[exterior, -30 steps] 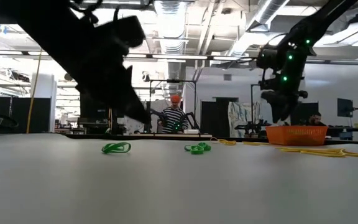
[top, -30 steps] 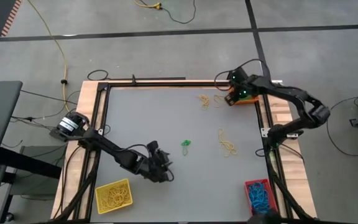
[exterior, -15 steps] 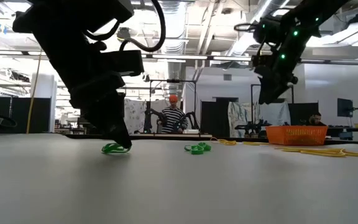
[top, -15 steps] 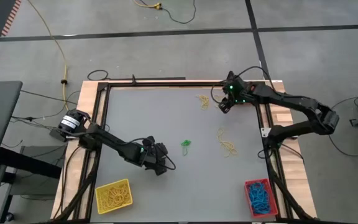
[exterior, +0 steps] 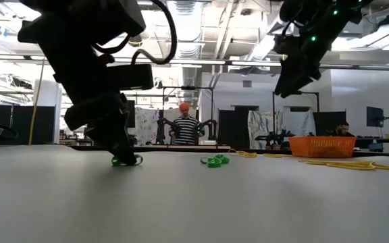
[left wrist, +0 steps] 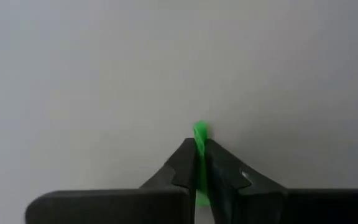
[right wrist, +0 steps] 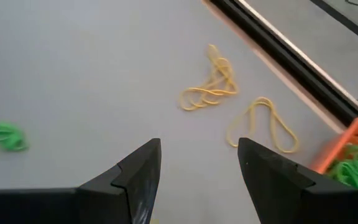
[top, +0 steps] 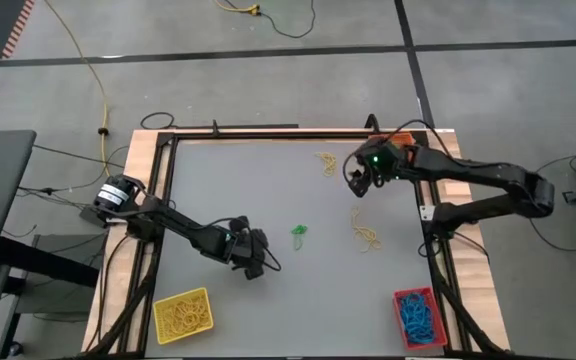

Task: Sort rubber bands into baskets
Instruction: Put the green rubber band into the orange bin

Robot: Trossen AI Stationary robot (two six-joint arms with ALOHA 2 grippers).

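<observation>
Grey desk (top: 268, 190) framed by a black rail, seen from above; we read it from left to right. At the near left corner sits the yellow basket (top: 182, 314), filled with yellow bands. Just beside it, the left hand (top: 254, 265) is down on the surface, its fingers pressed together on a green rubber band (left wrist: 200, 133), of which only a thin sliver shows between the tips. We judge this pinch shallow: on lifting, the band could slip free or snap out sideways. Near the middle lies a second green band (top: 299, 232), loose. Farther right, yellow bands lie in two clusters, one near the far rail (top: 327, 161) and one nearer (top: 366, 234). The right hand (top: 357, 179) hovers between them with fingers spread and nothing held; tangled loops there could come up together. The orange basket (right wrist: 352, 155), holding green bands, stands at the far right corner, well apart from the left hand, so we expect a long carry. The red basket (top: 417, 316) holds blue bands.
</observation>
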